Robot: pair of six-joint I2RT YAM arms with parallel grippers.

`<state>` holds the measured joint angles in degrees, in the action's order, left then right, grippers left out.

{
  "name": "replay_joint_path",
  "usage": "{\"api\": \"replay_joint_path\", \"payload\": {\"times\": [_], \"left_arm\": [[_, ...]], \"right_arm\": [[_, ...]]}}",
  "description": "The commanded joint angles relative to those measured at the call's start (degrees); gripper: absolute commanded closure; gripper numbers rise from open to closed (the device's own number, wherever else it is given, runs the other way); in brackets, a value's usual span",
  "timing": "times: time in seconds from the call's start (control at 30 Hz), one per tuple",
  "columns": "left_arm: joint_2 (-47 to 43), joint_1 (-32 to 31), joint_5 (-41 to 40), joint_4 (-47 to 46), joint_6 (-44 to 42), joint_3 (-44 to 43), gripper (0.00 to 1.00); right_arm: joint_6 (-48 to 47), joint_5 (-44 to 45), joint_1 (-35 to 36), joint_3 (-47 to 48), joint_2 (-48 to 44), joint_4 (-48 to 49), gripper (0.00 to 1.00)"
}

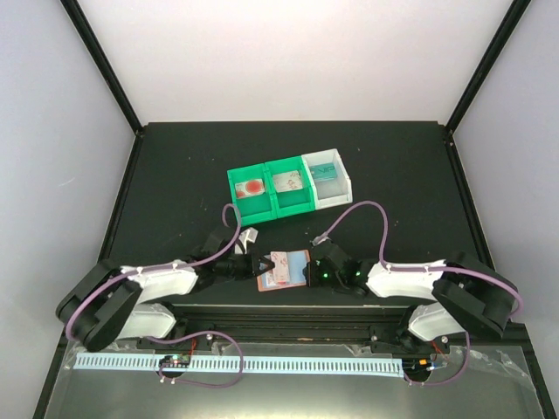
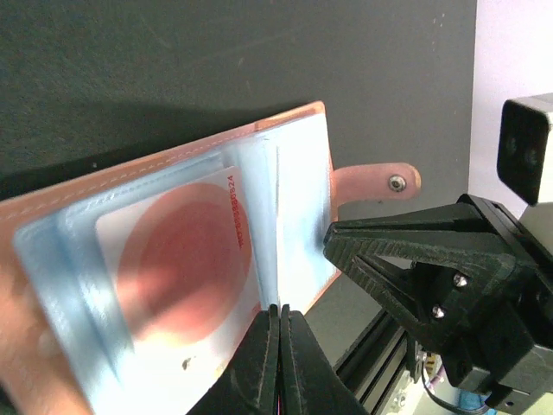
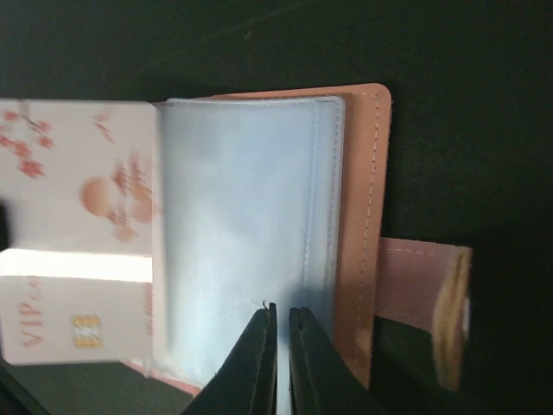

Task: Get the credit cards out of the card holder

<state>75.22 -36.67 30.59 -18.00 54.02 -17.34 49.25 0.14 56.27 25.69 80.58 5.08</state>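
The card holder (image 1: 284,269) lies open at the near table edge, salmon border (image 2: 130,177) around pale blue pockets (image 3: 233,225). A white credit card with a red disc (image 2: 173,259) sits in a pocket in the left wrist view. In the right wrist view a pink blossom-print credit card (image 3: 78,216) shows at the holder's left. My left gripper (image 2: 280,309) is shut on a pale blue pocket leaf seen edge-on. My right gripper (image 3: 282,309) is over the holder's right pocket, jaws almost touching. In the top view the left gripper (image 1: 260,264) and right gripper (image 1: 310,271) flank the holder.
Behind the holder stand two green trays (image 1: 238,202) (image 1: 297,205) and a white tray (image 1: 342,188), each with a card inside. The holder's side tab (image 2: 376,183) sticks out toward my right gripper's finger (image 2: 406,251). The rail runs along the near edge.
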Motion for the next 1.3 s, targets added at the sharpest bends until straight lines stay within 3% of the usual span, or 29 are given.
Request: {"api": "replay_joint_path", "payload": {"times": [0.0,0.2,0.47,0.63,0.83,1.1,1.27], "left_arm": [[-7.1,0.5,-3.9,8.0,-3.0,-0.5,0.98],[-14.3,0.6,-1.6,17.6,-8.2,-3.5,0.98],[-22.1,0.6,10.5,22.6,-14.6,-5.5,0.99],[-23.4,0.6,17.1,28.1,-19.0,-8.6,0.98],[-25.9,0.5,25.3,28.2,-20.5,-8.6,0.98],[-27.2,0.3,29.8,26.9,-20.9,-7.5,0.98],[-28.4,0.2,32.4,24.4,-20.1,-6.6,0.98]], "right_arm": [[-4.3,2.3,0.2,1.9,-4.1,-5.6,0.94],[-12.6,3.1,0.2,6.3,-11.7,-13.1,0.89],[-24.5,-4.7,0.2,12.4,-20.5,-22.5,0.82],[-26.7,-13.4,0.1,12.5,-26.0,-24.3,0.80],[-27.5,-21.8,0.1,15.4,-28.2,-29.8,0.71],[-26.7,-25.3,-0.1,15.0,-28.8,-28.4,0.56],[-26.5,-28.5,-1.3,15.1,-26.7,-27.5,0.55]]}}
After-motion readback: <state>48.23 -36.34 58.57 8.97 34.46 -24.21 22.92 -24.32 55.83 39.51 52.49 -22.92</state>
